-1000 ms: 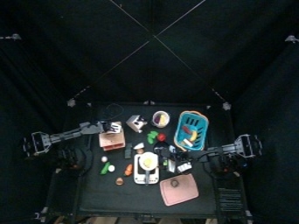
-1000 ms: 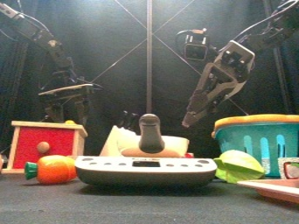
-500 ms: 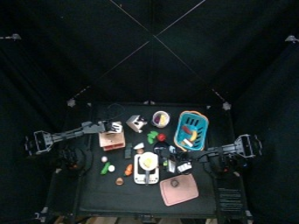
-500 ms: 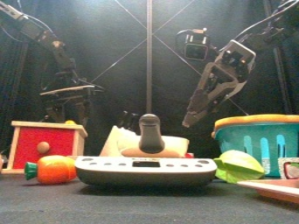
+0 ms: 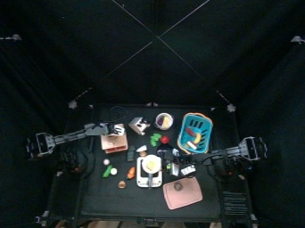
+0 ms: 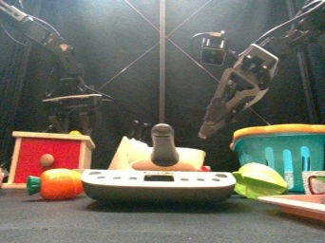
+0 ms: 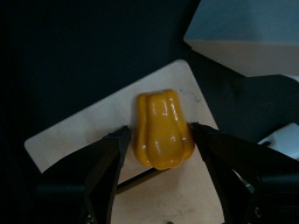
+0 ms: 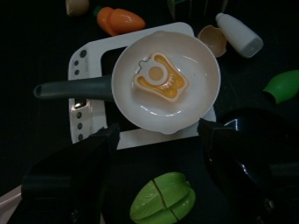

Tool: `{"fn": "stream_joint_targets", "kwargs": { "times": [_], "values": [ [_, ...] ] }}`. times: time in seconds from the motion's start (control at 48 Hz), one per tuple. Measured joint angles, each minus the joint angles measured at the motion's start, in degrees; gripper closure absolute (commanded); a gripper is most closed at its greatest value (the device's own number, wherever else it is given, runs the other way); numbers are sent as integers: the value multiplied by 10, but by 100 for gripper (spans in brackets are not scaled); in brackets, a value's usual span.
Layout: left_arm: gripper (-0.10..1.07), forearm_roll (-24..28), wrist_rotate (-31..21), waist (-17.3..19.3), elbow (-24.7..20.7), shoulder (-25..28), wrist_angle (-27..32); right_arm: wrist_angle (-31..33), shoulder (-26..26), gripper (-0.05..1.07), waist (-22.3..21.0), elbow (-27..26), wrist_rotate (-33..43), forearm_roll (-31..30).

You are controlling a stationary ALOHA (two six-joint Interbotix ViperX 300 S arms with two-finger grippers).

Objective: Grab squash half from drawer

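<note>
Gripping the squash half (image 7: pixel 162 129) above the tan drawer (image 7: pixel 82 140), left tool (image 7: pixel 162 144); black curtains (image 5: pixel 71 53) around.

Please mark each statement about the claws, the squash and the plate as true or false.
1. The left claw has the squash between its jaws. True.
2. The squash is green. False: it is orange-yellow.
3. The squash is over the drawer. True.
4. The right claw grips the plate. False: it hangs above it, holding nothing.
5. The plate is bare. False: a yellow piece lies on it.
</note>
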Motion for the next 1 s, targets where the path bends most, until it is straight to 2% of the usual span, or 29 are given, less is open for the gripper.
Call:
{"fn": "stream_joint_targets", "kwargs": {
  "times": [0.354,0.583,0.75,1.0],
  "values": [
    [16,6,0,-5,0,0,13,0,1,2,0,0,0,1],
    [19,9,-1,-8,0,0,14,0,1,2,1,0,1,1],
    [19,15,-1,-28,3,-10,17,0,1,2,1,0,1,2],
    [19,11,-4,-83,29,-67,25,0,1,2,1,-1,1,3]
  ]
}}
